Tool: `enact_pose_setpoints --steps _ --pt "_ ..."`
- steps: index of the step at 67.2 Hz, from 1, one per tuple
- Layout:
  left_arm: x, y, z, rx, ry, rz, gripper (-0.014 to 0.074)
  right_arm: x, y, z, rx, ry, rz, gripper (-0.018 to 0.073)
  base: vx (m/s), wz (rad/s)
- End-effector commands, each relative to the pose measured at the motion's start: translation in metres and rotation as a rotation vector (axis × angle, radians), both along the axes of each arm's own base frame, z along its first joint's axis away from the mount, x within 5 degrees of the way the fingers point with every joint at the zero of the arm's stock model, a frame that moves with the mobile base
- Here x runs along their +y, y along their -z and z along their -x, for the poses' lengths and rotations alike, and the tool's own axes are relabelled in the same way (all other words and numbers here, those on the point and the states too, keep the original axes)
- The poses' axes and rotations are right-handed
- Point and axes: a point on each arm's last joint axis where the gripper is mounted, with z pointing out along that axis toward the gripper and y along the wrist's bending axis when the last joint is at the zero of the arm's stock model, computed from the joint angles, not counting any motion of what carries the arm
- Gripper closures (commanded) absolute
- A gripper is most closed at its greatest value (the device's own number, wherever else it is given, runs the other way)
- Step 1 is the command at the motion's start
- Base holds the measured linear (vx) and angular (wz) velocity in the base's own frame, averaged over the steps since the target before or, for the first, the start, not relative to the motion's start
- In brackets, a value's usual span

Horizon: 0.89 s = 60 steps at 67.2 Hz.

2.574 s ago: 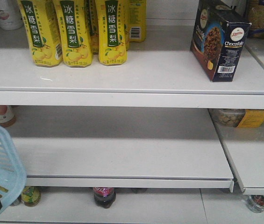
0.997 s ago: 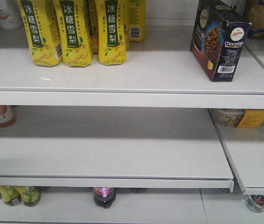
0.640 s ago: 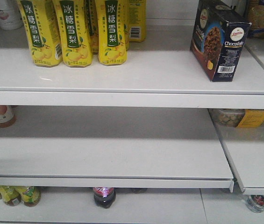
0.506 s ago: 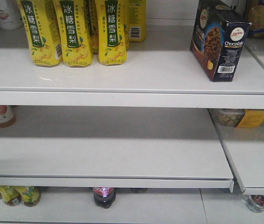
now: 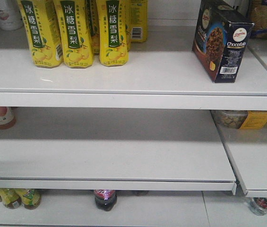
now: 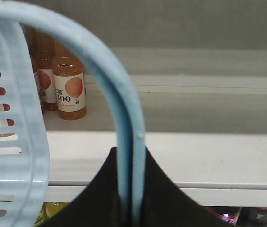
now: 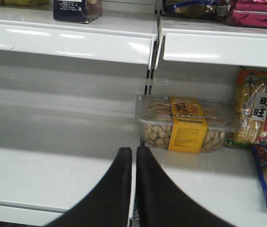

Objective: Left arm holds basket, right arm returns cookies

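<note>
Left end effector (image 6: 132, 208) pinches basket (image 6: 10, 142) handle, unseen in front view.

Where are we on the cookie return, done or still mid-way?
Looks essentially done. The dark navy cardboard cookie box stands upright on the white top shelf, nothing touching it. The right claw is shut and empty, down at the middle shelf level. In hand: the left claw is shut on the light blue plastic basket's handle. Nothing left visible except perhaps setting the basket down.
</note>
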Motion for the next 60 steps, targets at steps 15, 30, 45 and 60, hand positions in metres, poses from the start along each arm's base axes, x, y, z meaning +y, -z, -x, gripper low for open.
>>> enact_pose_setpoints --steps 15,30,45,60 --pt "0.0 -0.021 0.001 -0.151 0.008 -0.038 0.06 0.005 -0.011 -0.002 -0.118 0.072 0.029 0.0566 0.0 0.0" --pt "0.0 -0.021 0.001 -0.151 0.008 -0.038 0.06 0.005 0.02 -0.009 -0.227 0.096 -0.074 0.0566 0.0 0.0" --pt "0.0 -0.021 0.001 -0.151 0.008 -0.038 0.06 0.005 0.034 -0.01 -0.246 0.095 -0.083 0.0566 0.0 0.0" --pt "0.0 -0.021 0.001 -0.151 0.008 -0.038 0.06 0.005 0.035 -0.01 -0.244 0.093 -0.095 0.0566 0.0 0.0"
